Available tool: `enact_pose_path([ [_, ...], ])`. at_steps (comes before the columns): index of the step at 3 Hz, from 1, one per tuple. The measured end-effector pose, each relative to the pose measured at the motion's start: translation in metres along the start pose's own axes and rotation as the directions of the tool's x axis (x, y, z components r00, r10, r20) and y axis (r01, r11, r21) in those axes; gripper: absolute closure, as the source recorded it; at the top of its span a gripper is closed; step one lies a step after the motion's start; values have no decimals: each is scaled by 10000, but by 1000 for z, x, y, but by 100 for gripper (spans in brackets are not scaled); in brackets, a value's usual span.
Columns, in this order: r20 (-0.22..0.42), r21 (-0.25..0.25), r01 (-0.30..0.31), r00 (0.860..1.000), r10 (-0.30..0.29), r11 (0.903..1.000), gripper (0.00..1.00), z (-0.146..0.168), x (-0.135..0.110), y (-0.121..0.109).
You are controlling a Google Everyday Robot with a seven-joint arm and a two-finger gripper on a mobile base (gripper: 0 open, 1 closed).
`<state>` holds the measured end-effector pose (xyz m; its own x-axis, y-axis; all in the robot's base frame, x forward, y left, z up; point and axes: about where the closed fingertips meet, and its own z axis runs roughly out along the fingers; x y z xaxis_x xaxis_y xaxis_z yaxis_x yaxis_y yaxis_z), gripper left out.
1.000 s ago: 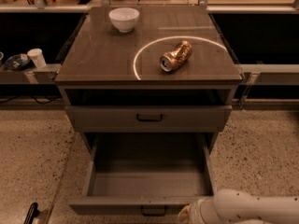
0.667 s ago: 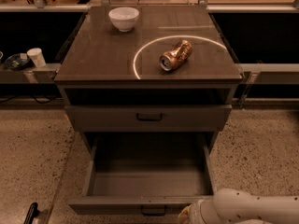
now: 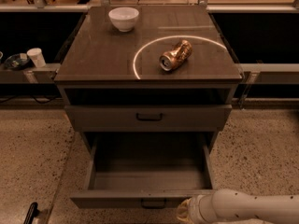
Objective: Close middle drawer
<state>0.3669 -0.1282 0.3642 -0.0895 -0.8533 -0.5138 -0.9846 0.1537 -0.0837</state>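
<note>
Drawer closure, just begun.
Middle drawer (image 3: 148, 171) stands pulled far out, its handle (image 3: 153, 203) just left of the gripper (image 3: 185, 212); the gripper's opening and contact cannot be told. By this view, most of the inward push is left.

Hand (image 3: 185, 212) before middle drawer (image 3: 147, 171) front, right of centre.

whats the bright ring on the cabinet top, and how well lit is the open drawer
Camera view: the ring looks like glare on the glossy cabinet top, curving around the crushed can; the middle drawer, open, is dim inside under the drawer above; the gripper sits at the bottom edge, near that drawer's front.
</note>
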Motion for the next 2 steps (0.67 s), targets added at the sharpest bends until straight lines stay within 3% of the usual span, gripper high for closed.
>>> enact_pose_path([
  [1,74,445,-80,9999,76,9990,100,2,-1,-12],
  [2,74,445,-80,9999,76,9990,100,2,-1,-12],
])
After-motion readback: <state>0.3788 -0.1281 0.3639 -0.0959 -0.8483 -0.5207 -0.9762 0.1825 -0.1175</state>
